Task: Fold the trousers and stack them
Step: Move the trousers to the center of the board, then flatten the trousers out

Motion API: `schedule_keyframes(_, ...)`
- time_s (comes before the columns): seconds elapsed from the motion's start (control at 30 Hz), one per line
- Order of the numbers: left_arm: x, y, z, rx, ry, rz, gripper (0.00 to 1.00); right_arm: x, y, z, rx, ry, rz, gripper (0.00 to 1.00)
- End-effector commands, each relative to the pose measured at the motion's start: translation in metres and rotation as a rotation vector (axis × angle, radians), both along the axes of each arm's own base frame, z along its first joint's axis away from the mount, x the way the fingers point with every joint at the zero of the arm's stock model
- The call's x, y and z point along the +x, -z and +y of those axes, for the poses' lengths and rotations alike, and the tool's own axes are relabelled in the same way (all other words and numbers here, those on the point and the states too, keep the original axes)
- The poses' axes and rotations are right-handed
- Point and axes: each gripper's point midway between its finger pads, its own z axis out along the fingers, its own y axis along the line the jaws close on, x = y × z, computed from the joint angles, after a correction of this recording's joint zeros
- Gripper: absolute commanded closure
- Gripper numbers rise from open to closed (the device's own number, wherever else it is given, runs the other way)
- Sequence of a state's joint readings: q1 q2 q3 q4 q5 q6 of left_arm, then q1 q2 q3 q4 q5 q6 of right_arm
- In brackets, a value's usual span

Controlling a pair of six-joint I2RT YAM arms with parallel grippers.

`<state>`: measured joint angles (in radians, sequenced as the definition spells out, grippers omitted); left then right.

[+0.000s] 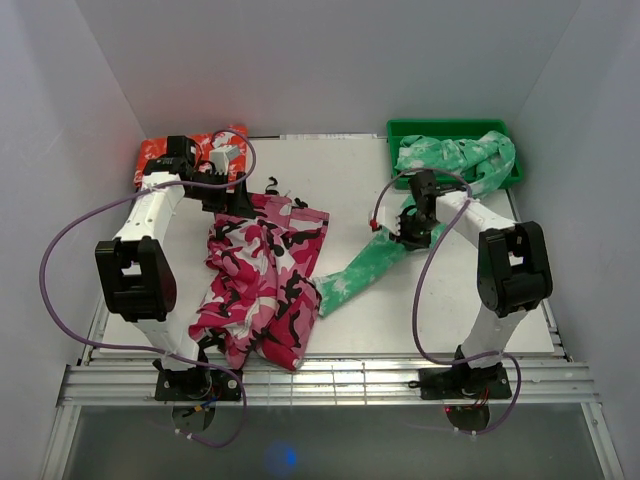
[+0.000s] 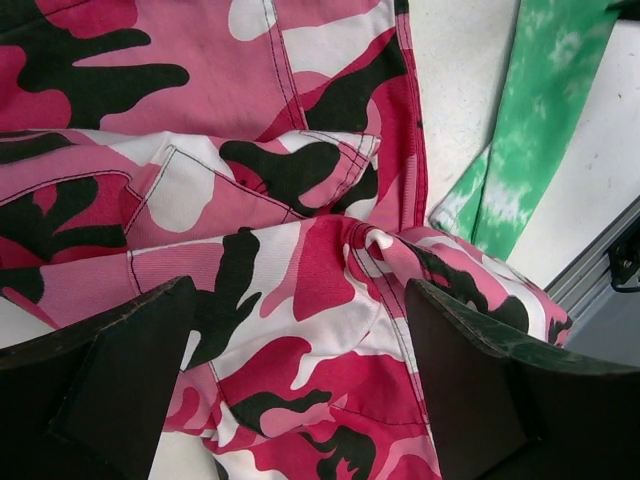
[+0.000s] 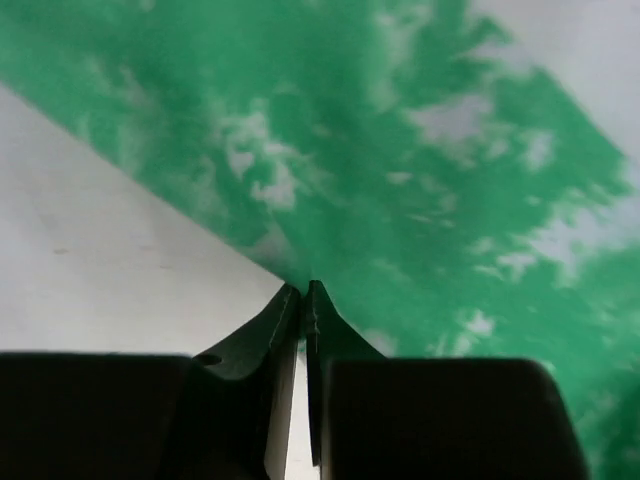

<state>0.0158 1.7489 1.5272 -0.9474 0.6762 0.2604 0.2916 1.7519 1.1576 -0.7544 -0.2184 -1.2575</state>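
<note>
On the left half of the bench [image 1: 345, 180], the trousers [image 1: 265, 275] lie in a crumpled heap that runs from near the middle down to the near edge, with legs bunched and overlapping and no clean fold anywhere in them. Folding them has not begun in any way that shows, and nothing has been stacked on the folded red garment at the far left corner. The left gripper [image 2: 298, 300] hangs over the far end of the trousers with its jaws spread wide and nothing between them, so no grip has been taken there. The right gripper [image 3: 303, 290] is clenched, its tips down at the edge of the green garment [image 1: 360, 270], and it looks to be pinching that hem rather than the trousers. The green cloth trails from the green bin [image 1: 400, 128] at the far right corner across to just beside the trousers. My judgement is that it needs clearing aside first. Spreading the trousers flat, folding and stacking are all left to do
</note>
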Motion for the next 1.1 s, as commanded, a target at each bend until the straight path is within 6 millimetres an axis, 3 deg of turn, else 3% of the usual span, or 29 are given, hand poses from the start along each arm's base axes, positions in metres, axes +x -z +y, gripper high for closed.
schedule_keyframes(0.0,0.011,-0.011,0.002,0.007,-0.012,-0.048,0.04,0.092,-0.048,-0.020,0.053,0.206,-0.224,0.92)
schedule_keyframes(0.03,0.011,-0.011,0.002,0.006,-0.020,-0.047,0.05,0.125,-0.083,-0.024,0.090,0.243,-0.317,0.92)
schedule_keyframes(0.1,0.013,-0.012,0.002,0.003,-0.023,-0.053,0.05,0.153,-0.104,-0.047,0.144,0.342,-0.339,0.92)
schedule_keyframes(0.13,0.014,-0.012,0.002,0.005,-0.023,-0.057,0.05,0.183,-0.152,-0.053,0.190,0.365,-0.444,0.92)
schedule_keyframes(0.17,0.014,-0.011,0.002,0.005,-0.026,-0.052,0.05,0.193,-0.156,-0.058,0.217,0.388,-0.434,0.92)
schedule_keyframes(0.23,0.016,-0.012,0.002,0.006,-0.028,-0.055,0.06,0.218,-0.195,-0.089,0.275,0.494,-0.512,0.92)
schedule_keyframes(0.27,0.016,-0.012,0.002,0.007,-0.028,-0.054,0.06,0.235,-0.243,-0.096,0.329,0.516,-0.624,0.92)
schedule_keyframes(0.33,0.018,-0.013,0.003,0.011,-0.033,-0.058,0.06,0.262,-0.275,-0.124,0.383,0.619,-0.740,0.92)
schedule_keyframes(0.4,0.019,-0.013,0.003,0.010,-0.036,-0.056,0.06,0.281,-0.291,-0.161,0.334,0.733,-0.883,0.92)
schedule_keyframes(0.43,0.019,-0.014,0.003,0.010,-0.036,-0.058,0.06,0.299,-0.320,-0.178,0.346,0.767,-1.057,0.92)
schedule_keyframes(0.47,0.019,-0.016,0.003,0.007,-0.034,-0.058,0.06,0.306,-0.322,-0.192,0.330,0.809,-1.121,0.92)
schedule_keyframes(0.5,0.019,-0.016,0.002,0.004,-0.031,-0.057,0.06,0.314,-0.309,-0.220,0.262,0.911,-1.174,0.92)
schedule_keyframes(0.53,0.018,-0.017,0.001,-0.003,-0.024,-0.056,0.06,0.324,-0.320,-0.234,0.258,0.957,-1.271,0.92)
schedule_keyframes(0.57,0.015,-0.022,-0.004,-0.026,-0.004,-0.051,0.06,0.337,-0.313,-0.254,0.192,1.038,-1.317,0.92)
schedule_keyframes(0.6,0.010,-0.023,-0.021,-0.030,0.052,-0.051,0.05,0.343,-0.308,-0.260,0.160,1.061,-1.322,0.88)
schedule_keyframes(0.63,0.008,-0.024,-0.026,-0.031,0.071,-0.054,0.03,0.346,-0.282,-0.263,0.097,1.082,-1.245,0.76)
schedule_keyframes(0.67,0.004,-0.023,-0.030,-0.015,0.089,-0.045,0.02,0.353,-0.256,-0.259,0.023,1.059,-1.197,0.41)
schedule_keyframes(0.7,-0.002,-0.021,-0.043,0.013,0.146,-0.062,0.02,0.351,-0.239,-0.253,-0.028,1.037,-1.143,0.31)
schedule_keyframes(0.77,-0.005,-0.009,-0.045,0.127,0.163,-0.072,0.02,0.333,-0.235,-0.233,-0.045,0.985,-1.067,0.12)
schedule_keyframes(0.8,-0.011,-0.002,-0.054,0.166,0.191,-0.067,0.02,0.321,-0.197,-0.225,-0.073,0.954,-0.974,0.09)
schedule_keyframes(0.83,-0.012,0.003,-0.054,0.192,0.186,-0.060,0.02,0.313,-0.199,-0.216,-0.068,0.923,-0.962,0.06)
schedule_keyframes(0.87,-0.005,0.006,-0.051,0.215,0.150,-0.068,0.02,0.294,-0.224,-0.198,-0.016,0.886,-0.961,0.02)
schedule_keyframes(0.93,0.000,0.008,-0.049,0.231,0.132,-0.071,0.02,0.286,-0.228,-0.190,0.030,0.901,-0.929,0.02)
schedule_keyframes(1.0,0.019,0.000,-0.050,0.241,0.113,-0.129,0.02,0.267,-0.239,-0.171,0.137,0.936,-0.840,0.02)
schedule_keyframes(1.03,0.029,0.006,-0.051,0.250,0.115,-0.128,0.02,0.260,-0.257,-0.153,0.237,0.910,-0.810,0.02)
schedule_keyframes(1.07,0.037,0.007,-0.053,0.256,0.120,-0.136,0.02,0.243,-0.249,-0.138,0.283,0.907,-0.699,0.02)
